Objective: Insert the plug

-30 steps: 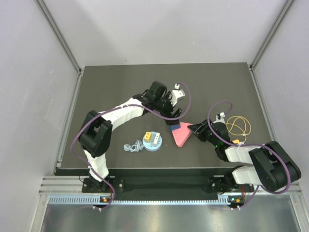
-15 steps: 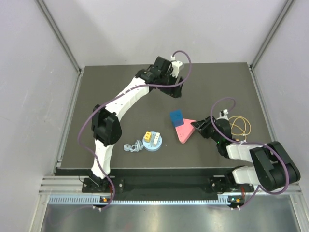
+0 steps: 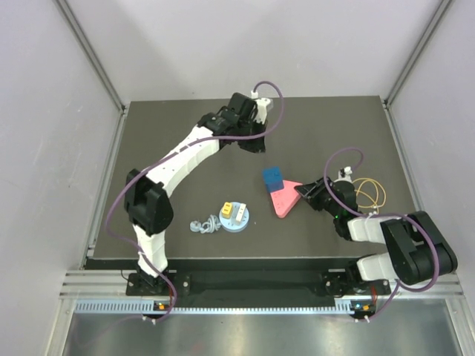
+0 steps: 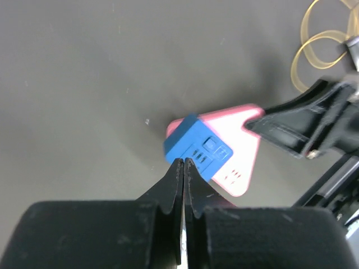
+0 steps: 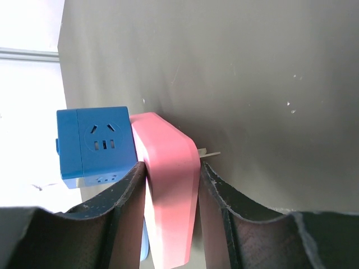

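Observation:
A blue cube plug (image 3: 272, 178) stands against the far corner of a pink triangular socket block (image 3: 282, 202) near the table's middle. In the right wrist view the cube (image 5: 95, 143) sits flush on the pink block (image 5: 162, 134), and a metal prong pokes out of the block's other face. My right gripper (image 3: 303, 191) (image 5: 171, 165) is shut on the pink block's right corner. My left gripper (image 3: 256, 147) (image 4: 184, 162) hovers farther back, shut and empty, its tips pressed together. From there it looks down on the cube (image 4: 196, 147) and the pink block (image 4: 241, 162).
A round blue disc (image 3: 234, 216) carrying small yellow and white pieces lies near the front, with a grey coiled cord (image 3: 204, 225) to its left. A loop of yellow bands (image 3: 367, 194) (image 4: 322, 39) lies right of the right gripper.
My left gripper left the blue cube, swung toward the back of the table and went from open to shut. The right gripper kept its hold on the pink block.

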